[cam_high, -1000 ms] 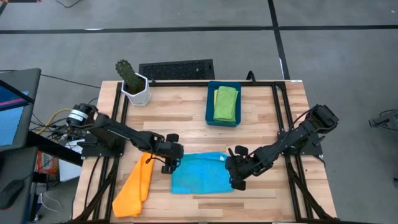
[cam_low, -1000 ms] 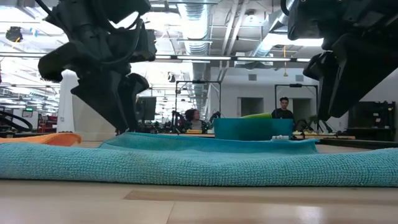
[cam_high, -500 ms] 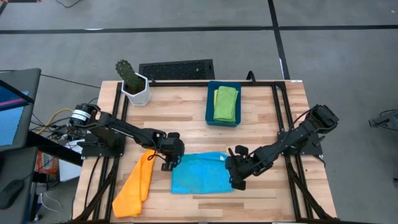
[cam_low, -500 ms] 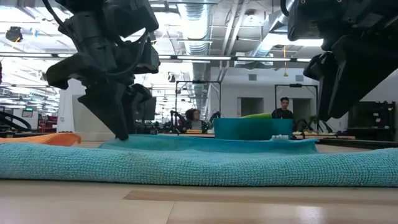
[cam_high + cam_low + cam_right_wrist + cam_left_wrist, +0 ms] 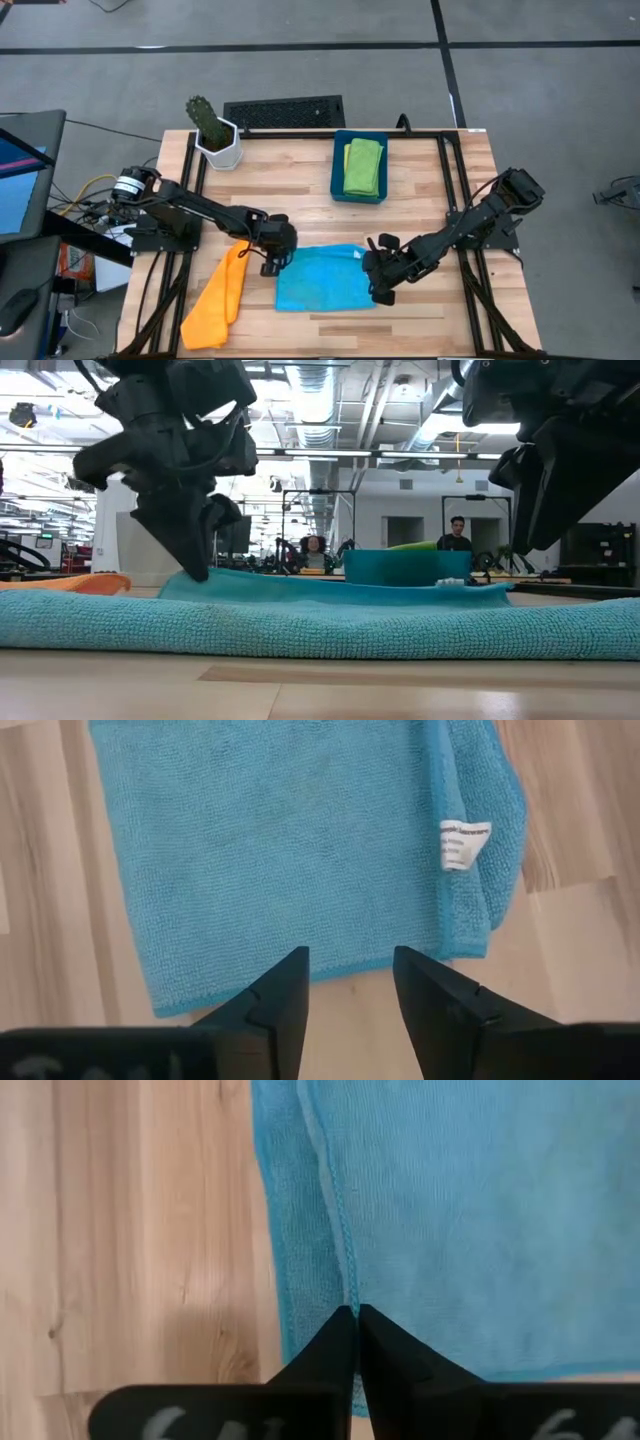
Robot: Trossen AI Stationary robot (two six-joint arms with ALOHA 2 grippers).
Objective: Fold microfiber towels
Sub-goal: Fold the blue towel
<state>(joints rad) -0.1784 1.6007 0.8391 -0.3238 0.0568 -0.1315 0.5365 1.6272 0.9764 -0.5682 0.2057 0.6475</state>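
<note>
A light blue microfiber towel (image 5: 322, 278) lies flat on the wooden table (image 5: 300, 190) near its front edge, with a white label (image 5: 465, 845) at one corner. My left gripper (image 5: 274, 264) is shut on the towel's left edge, near the far-left corner. My right gripper (image 5: 350, 965) stands open just above the towel's right edge and touches nothing. An orange towel (image 5: 218, 298) lies crumpled to the left of the blue one. A green towel (image 5: 364, 165) lies folded in the dark blue bin (image 5: 338, 170). My left gripper pinches the blue towel between its two fingertips (image 5: 335, 1335), right on a stitched hem (image 5: 345, 1275) a little in from the towel's left edge. The fingers come steeply from above, leaning toward the table's right. The towel rests on the table. One layer or several, I cannot tell.
A white pot with a cactus (image 5: 213, 135) stands at the far left corner, with a dark keyboard (image 5: 284, 112) behind the table's far edge. Black frame rails (image 5: 450, 200) run along both sides. Bare wood lies between the bin and the blue towel. People (image 5: 456, 535) sit in the room beyond.
My left gripper has shut its fingers on the blue towel's left edge, dipping slightly toward the towel. The towel's far-left corner is now bunched up slightly at the fingertips. The rest of the towel has stayed flat.
</note>
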